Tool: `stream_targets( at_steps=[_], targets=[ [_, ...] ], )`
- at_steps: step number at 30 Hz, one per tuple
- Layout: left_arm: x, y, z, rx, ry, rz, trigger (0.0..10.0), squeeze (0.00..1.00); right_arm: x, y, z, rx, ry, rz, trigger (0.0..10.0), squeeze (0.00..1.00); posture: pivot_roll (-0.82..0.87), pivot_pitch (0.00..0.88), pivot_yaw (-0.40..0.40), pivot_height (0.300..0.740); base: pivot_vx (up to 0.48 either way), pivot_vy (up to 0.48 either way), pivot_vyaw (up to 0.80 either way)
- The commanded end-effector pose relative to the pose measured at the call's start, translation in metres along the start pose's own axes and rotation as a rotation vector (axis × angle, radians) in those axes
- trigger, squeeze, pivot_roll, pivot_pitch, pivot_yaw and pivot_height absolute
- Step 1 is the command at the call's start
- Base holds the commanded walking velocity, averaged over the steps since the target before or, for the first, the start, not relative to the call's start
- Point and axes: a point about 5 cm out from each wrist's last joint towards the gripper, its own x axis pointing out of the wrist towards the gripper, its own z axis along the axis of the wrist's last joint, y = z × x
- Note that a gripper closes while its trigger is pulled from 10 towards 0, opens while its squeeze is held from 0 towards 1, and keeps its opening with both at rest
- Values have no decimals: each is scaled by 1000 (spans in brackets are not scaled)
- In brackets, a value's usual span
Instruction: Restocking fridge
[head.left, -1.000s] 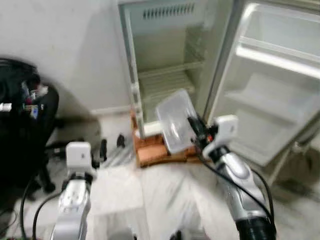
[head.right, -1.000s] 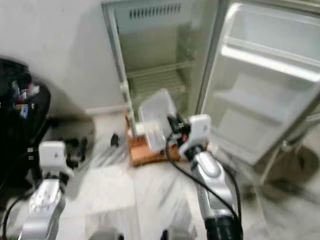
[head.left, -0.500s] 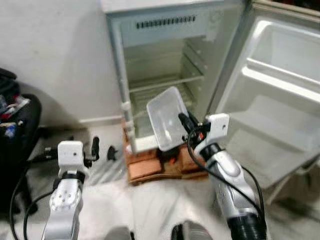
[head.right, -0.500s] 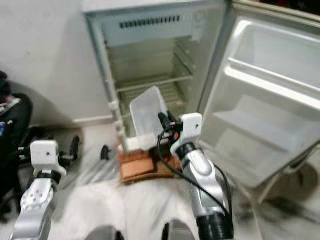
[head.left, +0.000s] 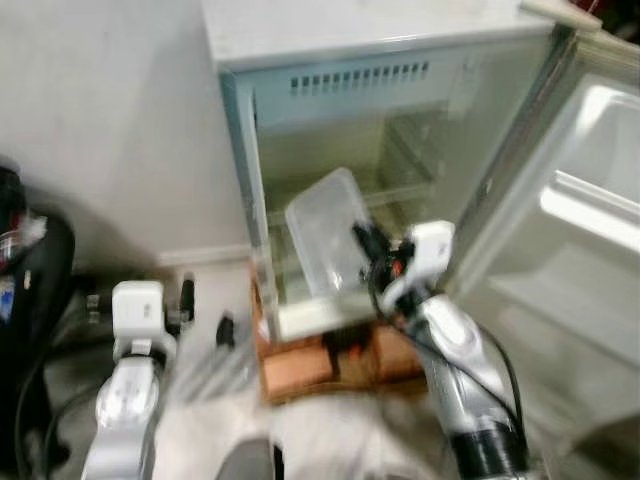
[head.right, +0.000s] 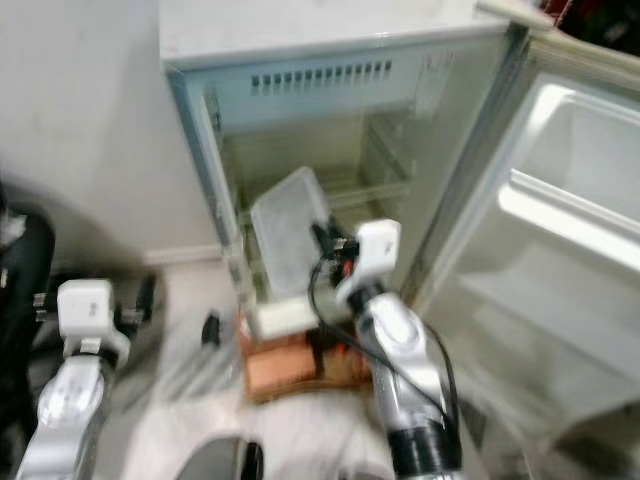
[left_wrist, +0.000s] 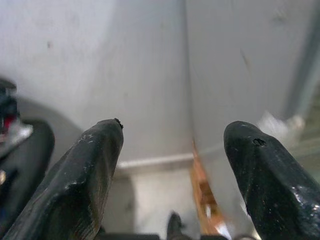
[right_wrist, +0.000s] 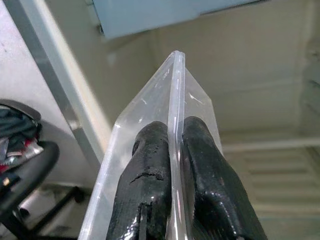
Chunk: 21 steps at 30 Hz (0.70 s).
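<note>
Now, left end effector (left_wrist: 172, 175) hangs low with fingers spread, idle by the wall. Right end effector (head.left: 368, 243) pinches a clear tray (head.left: 328, 228) by its rim, tilted up at the fridge (head.left: 340, 120) mouth. Level it, I'd say, then slide it onto the wire shelf (head.left: 420, 195), clear of the door (head.left: 590, 200).

Head views: soft motion blur throughout, even indoor light, glare on the fridge door (head.left: 590, 200) (whites washed out). Wrist views: near fingers (left_wrist: 85, 180) sharp, backgrounds defocused; dark shadow at lower corners.
</note>
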Motion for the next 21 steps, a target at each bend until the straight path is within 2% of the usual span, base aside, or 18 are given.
stream_targets(
  at_steps=[1,15,21],
  targets=[
    [-1,-5,1,-2,-1,-16,10000,0,-5,-9,1,-22,1,-29,10000,0,108,74,-11,740,0,0,0],
    [0,-5,2,15,-2,-8,10000,0,-3,-11,1,-30,1,-41,10000,0,108,77,-12,740,0,0,0],
    [0,-7,2,32,-3,-5,10000,0,2,-13,0,-52,8,-23,10000,0,137,79,-18,740,0,0,0]
  ],
)
